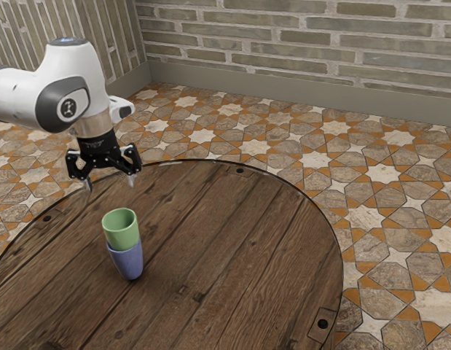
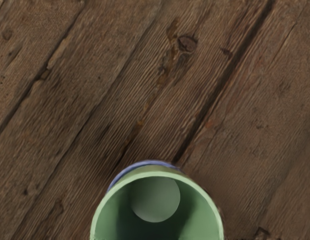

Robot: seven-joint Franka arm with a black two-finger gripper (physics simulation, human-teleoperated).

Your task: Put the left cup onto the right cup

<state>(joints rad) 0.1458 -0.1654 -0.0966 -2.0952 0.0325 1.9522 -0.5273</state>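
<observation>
The gripper hangs above the surface, its fingers spread and holding nothing. That fits a hand that has no further need of a grip. In the exterior view, at about six o'clock from it and lower, the green cup sits nested in the mouth of the blue cup. The pair leans slightly. In the wrist view the green cup's open mouth lies just under the hand, with the blue rim peeking out beside it. The stacking looks done.

Green cup nested in blue cup: lone obstacle; bare table around; tool apart above.
</observation>
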